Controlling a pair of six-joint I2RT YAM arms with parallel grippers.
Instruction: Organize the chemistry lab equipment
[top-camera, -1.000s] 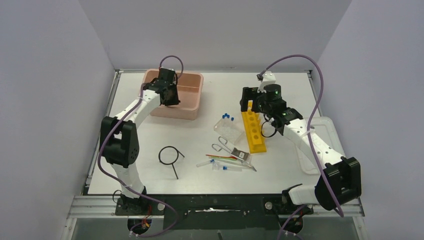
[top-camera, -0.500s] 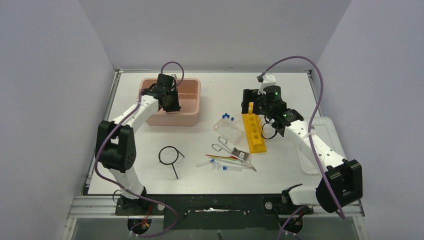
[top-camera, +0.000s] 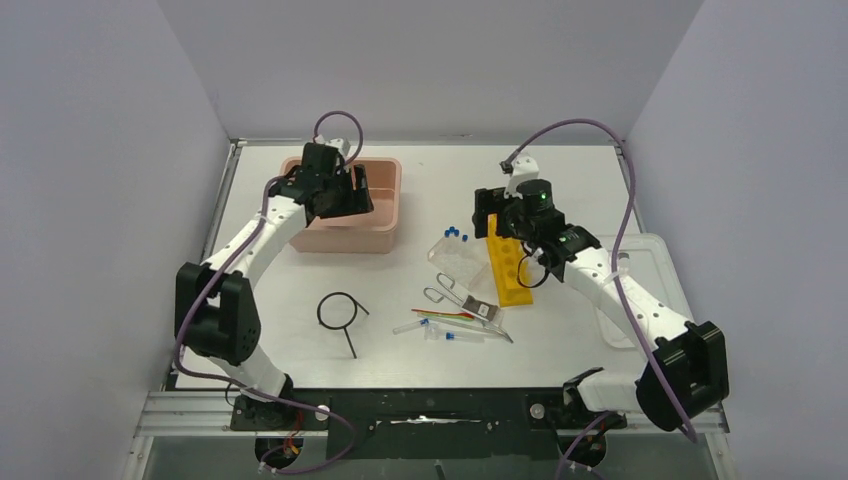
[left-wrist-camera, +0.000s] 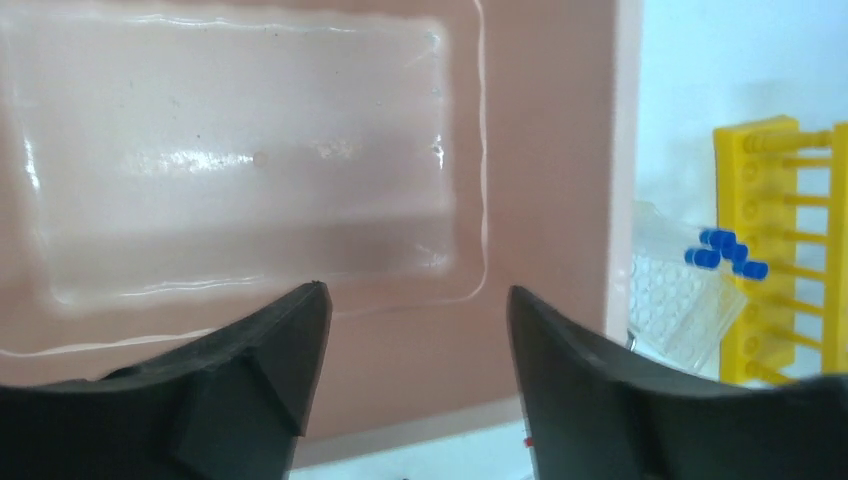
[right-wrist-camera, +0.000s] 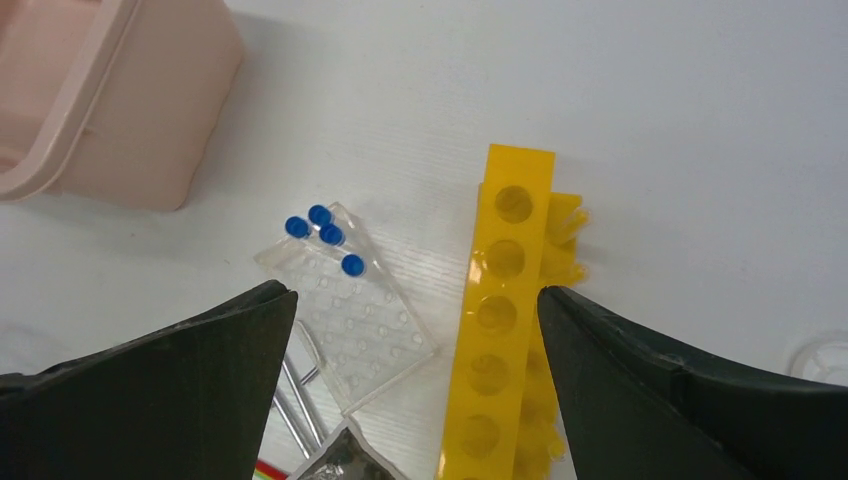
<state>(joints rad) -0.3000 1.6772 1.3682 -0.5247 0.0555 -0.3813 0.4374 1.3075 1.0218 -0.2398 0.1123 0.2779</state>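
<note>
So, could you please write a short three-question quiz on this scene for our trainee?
1. True or false: the left claw hangs open over the pink tub.
2. Which lies left of the tongs in the overhead view? A wire ring; B yellow rack; C white lid.
3. Fill in: the tubes in the clear rack have ____ caps.
Key: 1 true; 2 A; 3 blue.
</note>
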